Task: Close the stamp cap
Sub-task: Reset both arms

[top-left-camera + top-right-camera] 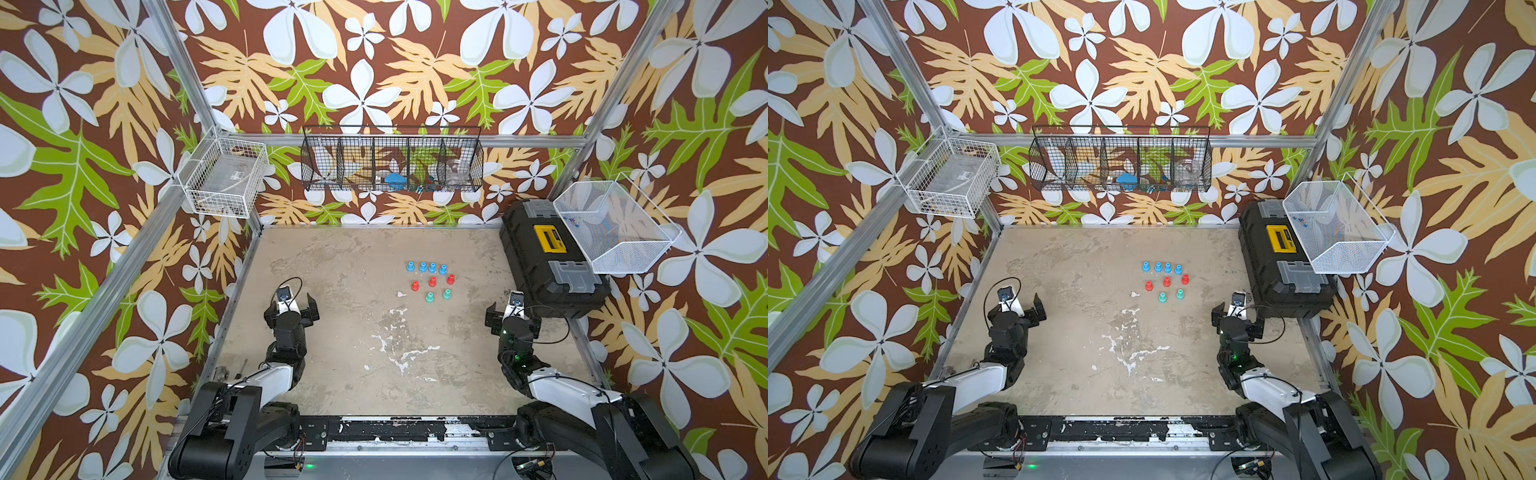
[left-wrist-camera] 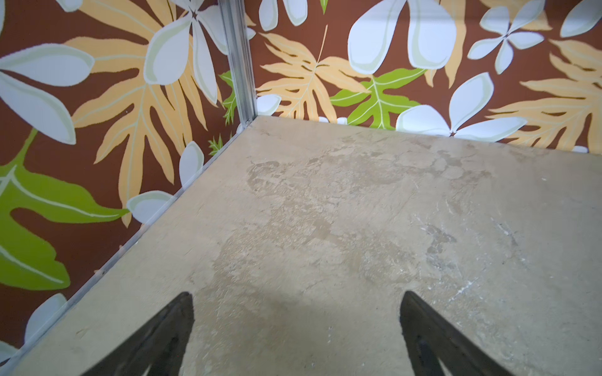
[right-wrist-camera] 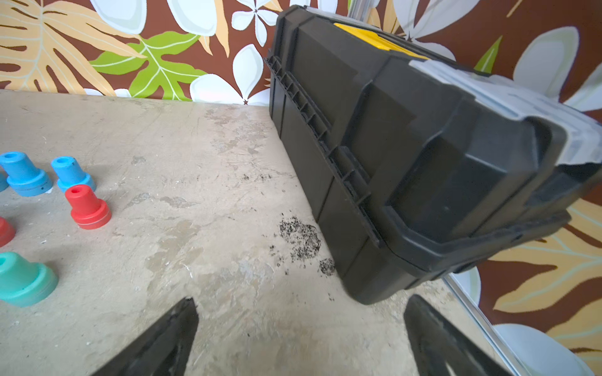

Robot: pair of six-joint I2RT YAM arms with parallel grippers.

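Note:
Several small stamps stand upright on their wide bases at the right middle of the table point(image 1: 332, 332) in both top views: a row of blue stamps point(image 1: 423, 267), a row of red stamps point(image 1: 432, 281) and two teal stamps point(image 1: 429, 297). The right wrist view shows a blue stamp point(image 3: 24, 177), a red stamp point(image 3: 87, 208) and a teal stamp point(image 3: 22, 280); I cannot tell cap from body. My left gripper point(image 1: 291, 307) point(image 2: 298, 294) hovers open at the left, far from them. My right gripper point(image 1: 514, 314) point(image 3: 301, 299) is open, to the right of the stamps and nearer the front.
A black toolbox point(image 1: 540, 257) point(image 3: 407, 146) with a yellow latch sits at the table's right edge, close to my right gripper. On the walls hang a black wire basket point(image 1: 390, 160), a white wire basket point(image 1: 224, 183) and a white mesh basket point(image 1: 611, 226).

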